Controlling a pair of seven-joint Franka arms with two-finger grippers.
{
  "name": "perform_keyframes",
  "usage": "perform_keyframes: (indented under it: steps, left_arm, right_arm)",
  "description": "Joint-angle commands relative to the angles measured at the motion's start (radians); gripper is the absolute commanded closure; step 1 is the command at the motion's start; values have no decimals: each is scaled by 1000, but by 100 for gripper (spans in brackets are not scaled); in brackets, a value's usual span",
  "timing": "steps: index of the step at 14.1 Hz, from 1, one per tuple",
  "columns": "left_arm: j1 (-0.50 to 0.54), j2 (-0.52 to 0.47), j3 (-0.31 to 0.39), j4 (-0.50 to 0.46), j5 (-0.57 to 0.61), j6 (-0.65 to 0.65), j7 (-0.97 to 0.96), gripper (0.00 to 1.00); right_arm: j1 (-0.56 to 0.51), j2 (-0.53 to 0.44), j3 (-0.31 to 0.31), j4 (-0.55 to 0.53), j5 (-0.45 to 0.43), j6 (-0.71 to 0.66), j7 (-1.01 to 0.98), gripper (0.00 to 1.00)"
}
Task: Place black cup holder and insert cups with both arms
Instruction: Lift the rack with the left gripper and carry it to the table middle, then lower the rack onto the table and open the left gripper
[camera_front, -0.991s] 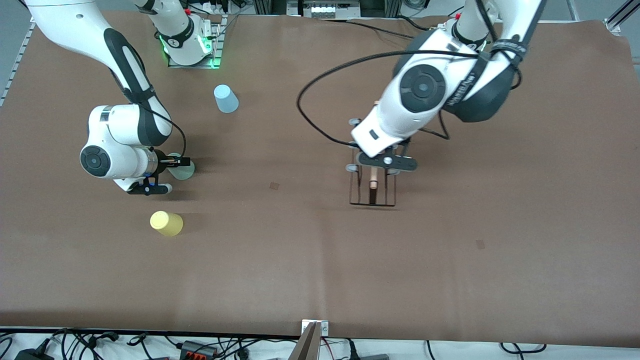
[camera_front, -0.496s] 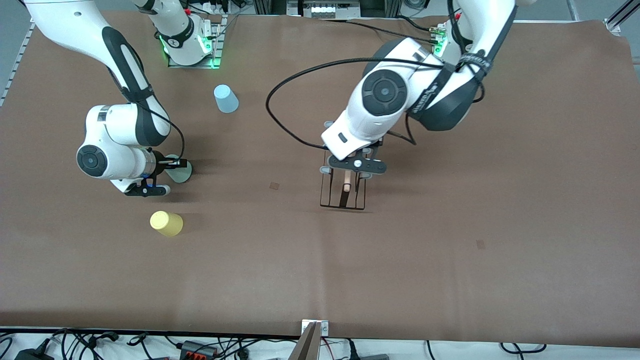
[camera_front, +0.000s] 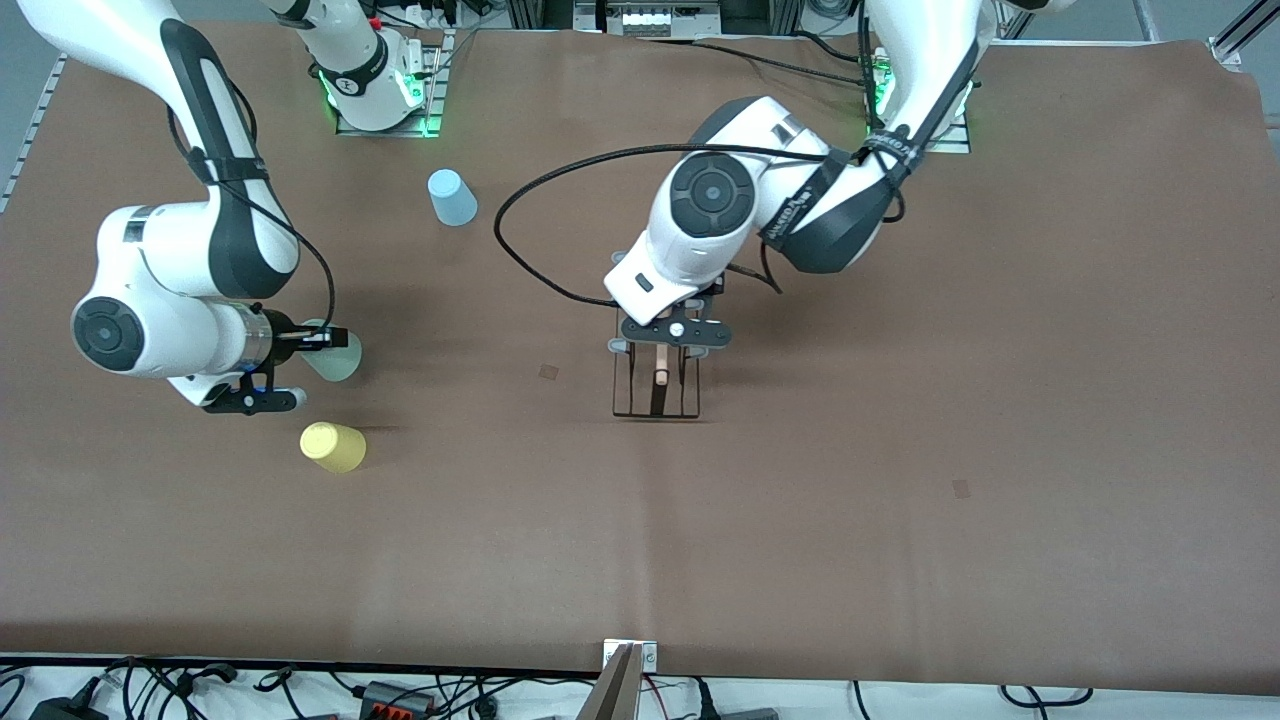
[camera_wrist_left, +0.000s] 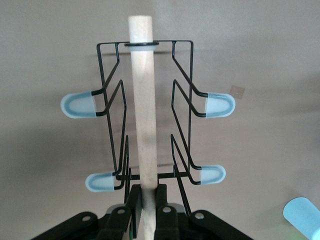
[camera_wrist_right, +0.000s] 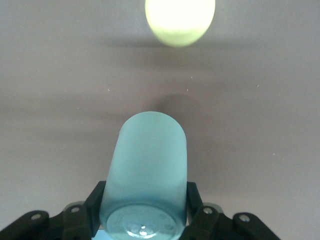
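Observation:
My left gripper (camera_front: 662, 345) is shut on the light wooden rod (camera_wrist_left: 143, 100) of the black cup holder (camera_front: 660, 380), near the middle of the table. The holder's black wire frame and grey-blue pegs (camera_wrist_left: 77, 106) are bare. My right gripper (camera_front: 322, 338) is shut on the pale green cup (camera_front: 338, 357), clamping its sides (camera_wrist_right: 147, 160) near the base and holding it tilted well above the table. The yellow cup (camera_front: 333, 447) stands upside down on the table close by, nearer to the front camera. The light blue cup (camera_front: 452, 198) stands upside down farther from the camera, toward the right arm's base.
A brown mat (camera_front: 900, 450) covers the table. Black cable (camera_front: 540, 180) loops off the left arm above the table. Cables and plugs (camera_front: 390, 695) lie along the edge nearest the camera.
The left arm has carried the cup holder toward the right arm's end of the table. The right gripper has shut on the green cup and shifted it slightly toward its own end.

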Motion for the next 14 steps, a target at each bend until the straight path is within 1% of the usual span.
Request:
perform_keyframes:
  steps: [1, 8, 14]
  left_arm:
    - [-6, 16, 6, 39, -4, -15, -12, 100]
    - [-23, 60, 6, 30, 1, -15, -15, 100]
    - [-35, 66, 6, 30, -5, -19, -87, 100]
  right_arm:
    - [3, 7, 2, 35, 11, -22, 0, 78]
    - [3, 7, 2, 34, 11, -24, 5, 78]
    - [3, 13, 2, 32, 11, -39, 6, 78]
